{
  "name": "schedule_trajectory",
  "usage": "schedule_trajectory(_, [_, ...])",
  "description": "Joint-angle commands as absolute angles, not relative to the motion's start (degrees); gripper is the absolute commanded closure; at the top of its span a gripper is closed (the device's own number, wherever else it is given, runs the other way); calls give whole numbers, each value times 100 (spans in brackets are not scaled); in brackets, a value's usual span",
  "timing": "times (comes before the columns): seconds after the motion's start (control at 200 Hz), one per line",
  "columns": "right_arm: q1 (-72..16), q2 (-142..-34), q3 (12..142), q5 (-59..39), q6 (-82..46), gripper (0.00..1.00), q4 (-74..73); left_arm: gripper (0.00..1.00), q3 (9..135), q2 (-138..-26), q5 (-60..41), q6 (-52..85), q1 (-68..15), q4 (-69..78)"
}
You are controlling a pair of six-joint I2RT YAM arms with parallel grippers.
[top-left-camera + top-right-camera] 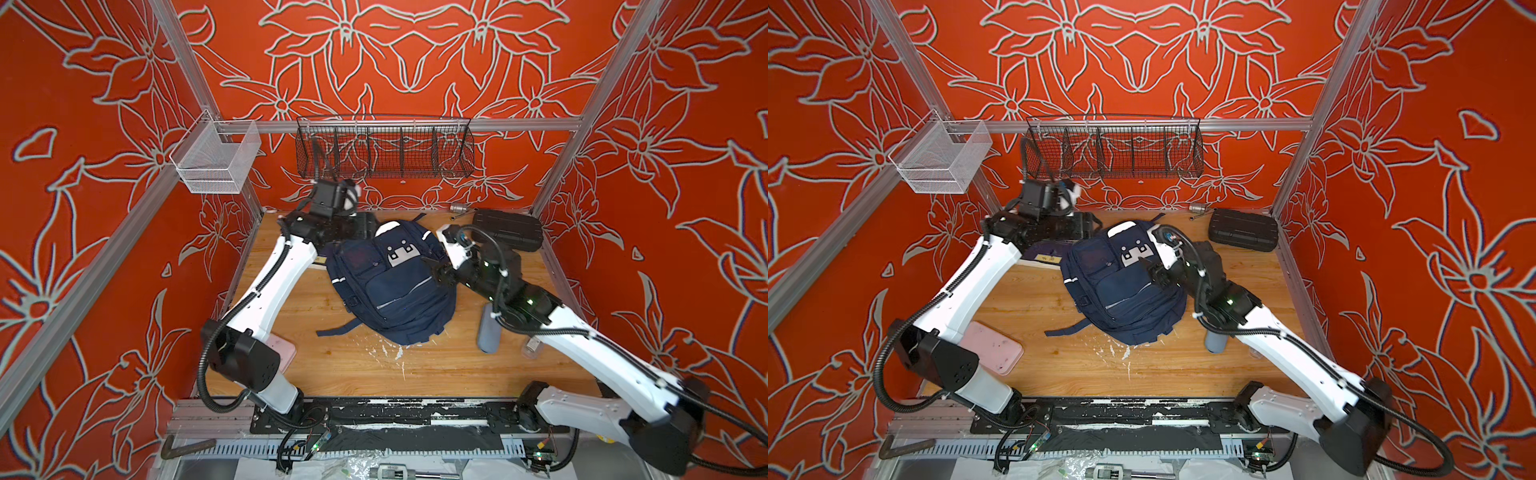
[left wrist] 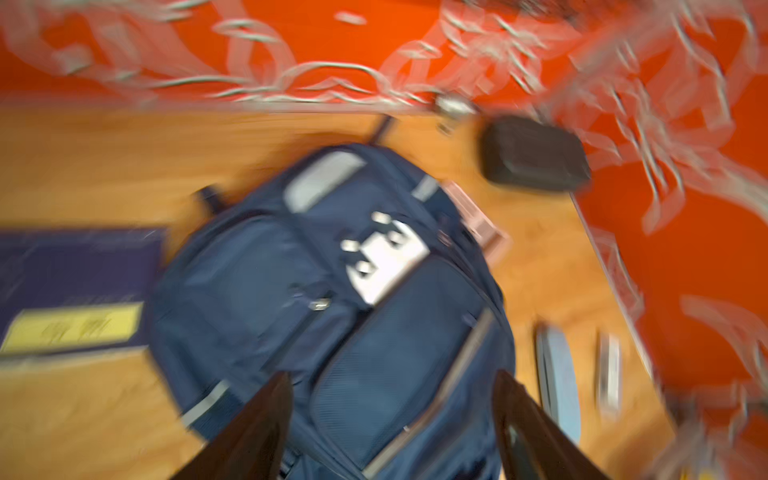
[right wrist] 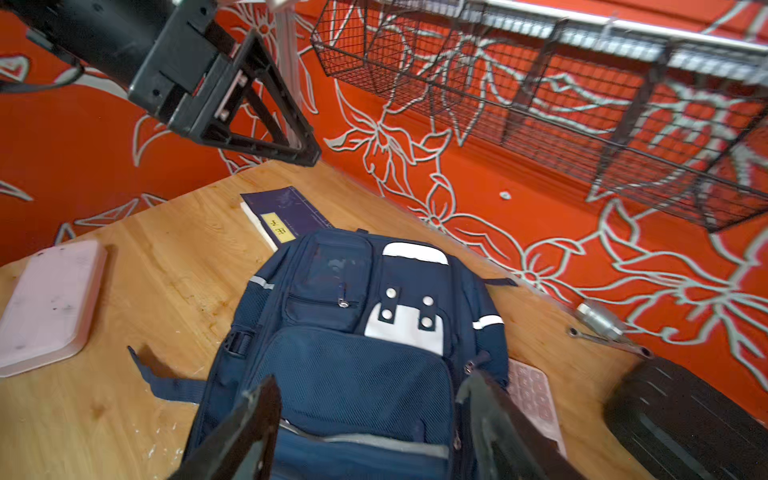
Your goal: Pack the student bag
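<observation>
Your student bag (image 1: 390, 286) lies flat in the middle of the table (image 1: 316, 365), a little toward the far edge. Its front faces up, its white patch points to the far edge, and one strap (image 1: 336, 328) trails toward the near-left corner.

Your left claw (image 2: 392, 376) is raised above the far-left part of the table, beside the top of the bag. Its wrist view is blurred, yet you can see both fingers (image 2: 257, 432) spread wide, with nothing between them but the bag below: it is released.

Your right claw (image 3: 372, 380) is at the bag's right side, over the mesh front pocket. Its fingers (image 3: 249, 419) are wide apart and grasp nothing. You cannot tell whether a fingertip touches the fabric.

A purple book (image 3: 286, 216) with a yellow label lies just beside the bag toward the far-left corner. A pink box (image 1: 994, 347) sits by the left edge near the near-left corner. A black ribbed case (image 1: 509, 228) fills the far-right corner, with a metal socket tool (image 1: 459, 208) near it at the far edge. A grey cylinder (image 1: 488, 332) lies near the right edge, under your right arm. A pink calculator (image 3: 534, 399) lies against the bag's right side.
</observation>
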State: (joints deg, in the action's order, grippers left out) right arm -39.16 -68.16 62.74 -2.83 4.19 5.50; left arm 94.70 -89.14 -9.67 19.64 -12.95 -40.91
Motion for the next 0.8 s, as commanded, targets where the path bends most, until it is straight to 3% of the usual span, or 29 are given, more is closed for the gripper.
schedule_trajectory(0.0, [-3867, -7648, 6931, -1196, 243, 29, 755, 23, 8472, -8527, -844, 3702, -533, -3712])
schedule_trajectory(0.04, [-3867, -7975, 7149, -1312, 197, 30, 725, 21, 7986, -8381, -910, 4107, -242, -3396])
schedule_trajectory(0.08, [-3867, -8226, 7265, -1439, 138, 30, 585, 11, 7542, -8279, -887, 4381, -26, -3058])
schedule_trajectory(0.165, [-3867, -8616, 7325, -1676, 3, 31, 160, 6, 6914, -8266, -804, 4693, 274, -2455])
schedule_trajectory(0.53, [-3863, -9844, 7706, -2178, -186, 34, -17, 9, 6425, -9578, -970, 5367, 802, -694])
schedule_trajectory(0.796, [-3858, -10200, 7892, -2126, -80, 35, 154, 16, 6979, -10751, -1570, 5376, 958, -269])
